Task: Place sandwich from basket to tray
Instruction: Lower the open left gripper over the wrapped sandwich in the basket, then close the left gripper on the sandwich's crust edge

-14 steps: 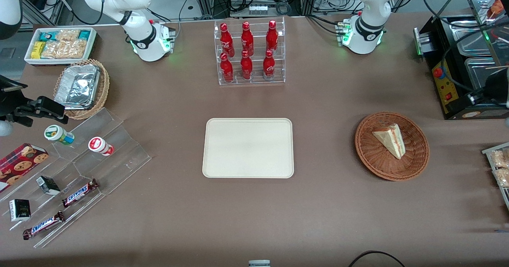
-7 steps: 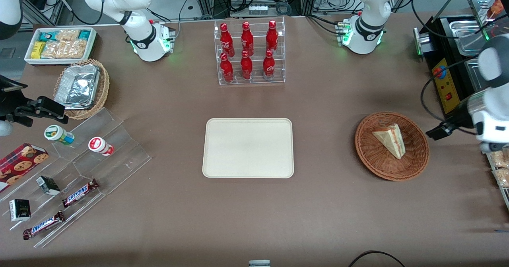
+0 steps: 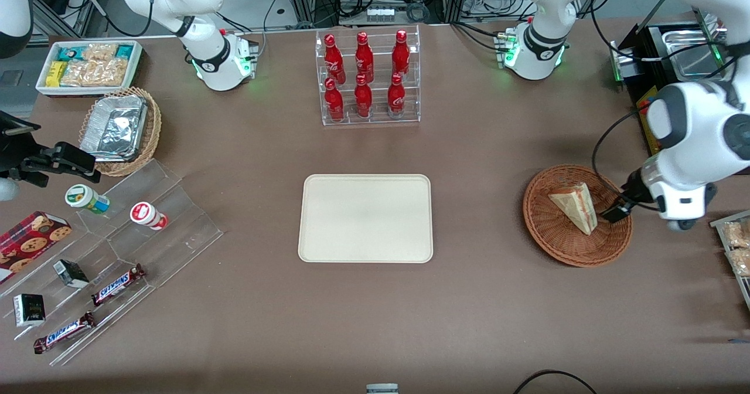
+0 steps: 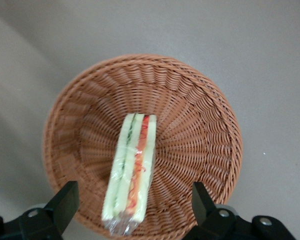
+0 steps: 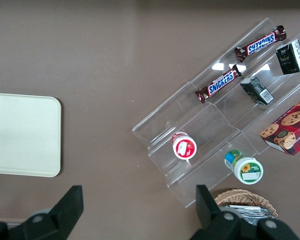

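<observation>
The gripper hangs above the basket, over the rim on the working arm's side, and its two fingers are spread wide with nothing between them. Down in the bowl lies the sandwich, resting on the wicker, a wedge whose broad filled end sits farther from the front camera and whose point tapers toward it. From the wrist view the sandwich shows its layered edge, red, yellow and green stripes running lengthwise, and that long line passes straight through the gap between the fingers, one finger standing off each bread face. That is the relation that counts: the jaws look set across the thin way of the wedge, not along its length, so closing should press bread to bread. In the front view the gripper sits just beside the sandwich, slightly toward the working arm's end, so my guess is it needs a small shift inward over the wedge before dropping. The tray waits bare, well apart toward the middle of the table. Nothing is gripped yet; the sandwich is untouched in the basket.
</observation>
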